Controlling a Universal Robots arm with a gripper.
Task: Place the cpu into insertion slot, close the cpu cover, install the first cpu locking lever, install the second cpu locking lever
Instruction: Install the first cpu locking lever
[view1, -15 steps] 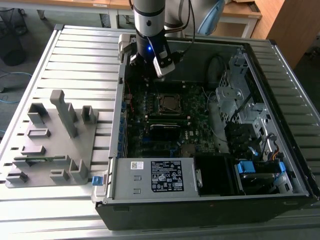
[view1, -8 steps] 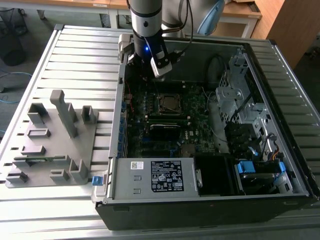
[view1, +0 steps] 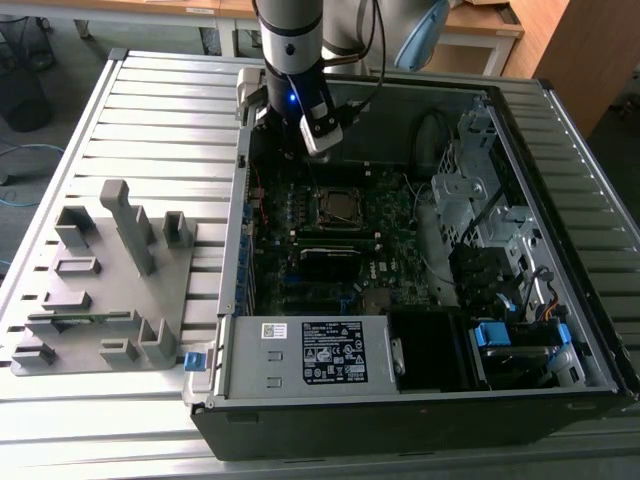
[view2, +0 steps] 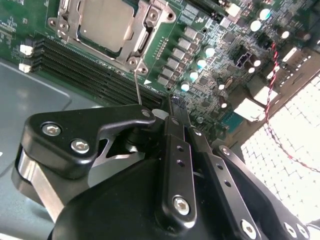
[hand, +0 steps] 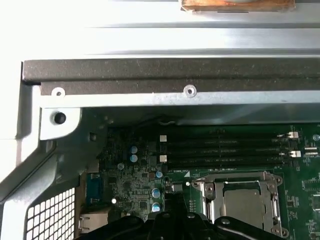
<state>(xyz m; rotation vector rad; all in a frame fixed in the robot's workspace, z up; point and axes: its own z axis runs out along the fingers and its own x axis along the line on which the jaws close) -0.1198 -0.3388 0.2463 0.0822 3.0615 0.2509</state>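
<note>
I am hanging over an open computer case (view1: 420, 425) that is lying on a ribbed, slatted metal surface (view1: 150, 120). At the exterior view's left, a matte grey plastic fixture (view1: 110, 290) of blocky posts and rectangular pockets is resting on the slats. Further right, my black pincer (view1: 318, 140) is hovering inside the case, near its far wall and just beyond the insertion slot (view1: 338, 208). I cannot tell whether the pincer is open or closed.

In the second wrist view, the cpu (view2: 102, 22) is sitting flat in the slot, its brushed grey metal top showing through the cut-out. The cpu cover (hand: 239, 176), a thin silver frame, is lying down around it on the glossy green circuit board (view2: 210, 30). A thin steel wire lever (view2: 137, 87) is slanting from the socket's corner up to my pincer (view2: 172, 102); whether they are touching I cannot tell. Long narrow black slots (view2: 85, 62) are running beside the socket. At the exterior view's right, perforated silver sheet-metal drive cages (view1: 470, 190) are standing.
</note>
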